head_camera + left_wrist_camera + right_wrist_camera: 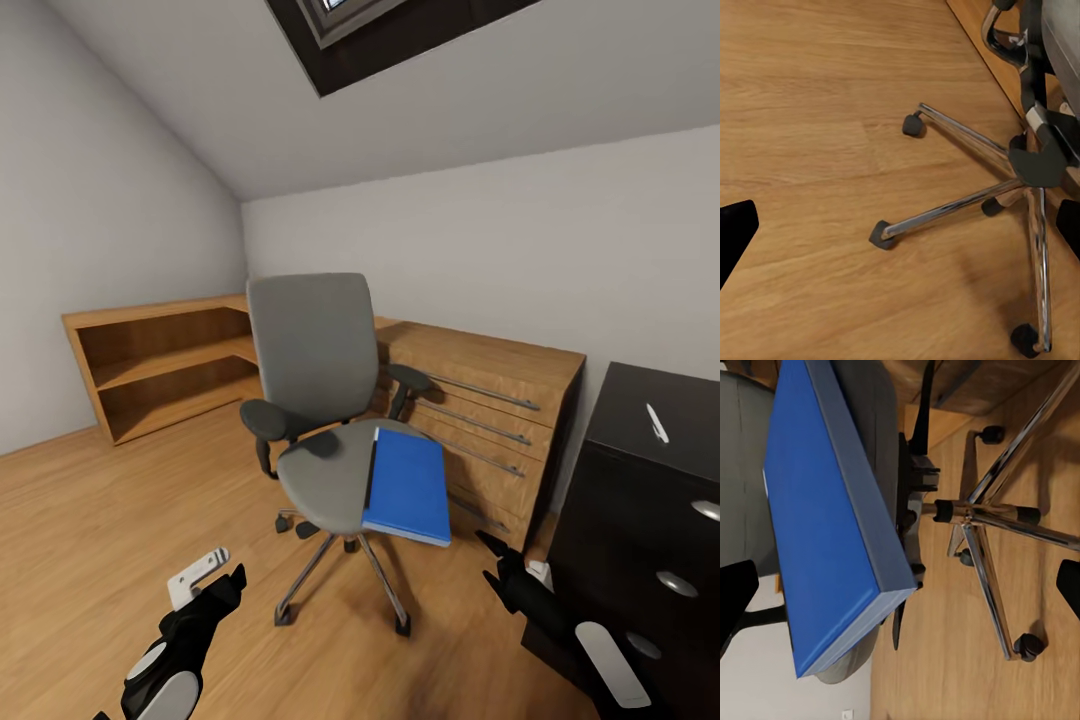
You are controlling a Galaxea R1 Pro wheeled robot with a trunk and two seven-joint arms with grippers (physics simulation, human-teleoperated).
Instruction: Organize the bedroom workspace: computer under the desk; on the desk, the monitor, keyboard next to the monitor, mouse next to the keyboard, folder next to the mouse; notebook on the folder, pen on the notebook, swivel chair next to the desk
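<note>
Folder (pixel 410 485) lies on swivel chair (pixel 320 400) seat, its near corner overhanging the front edge. Right gripper (pixel 492 560) hovers near it, fingers spread, holding nothing; left gripper (pixel 225 575) low, also spread and unladen. Pen (pixel 656 422) on black cabinet (pixel 650 440). Risk: nudging the overhang could tip the folder off, or roll the chair away on its casters.

Blue folder (pixel 408 486) flat on swivel chair (pixel 312 372)

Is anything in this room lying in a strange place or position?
Yes. The blue folder lies on the swivel chair seat, overhanging its front edge toward the desk instead of resting on it. A white pen lies alone on the black cabinet top.
</note>
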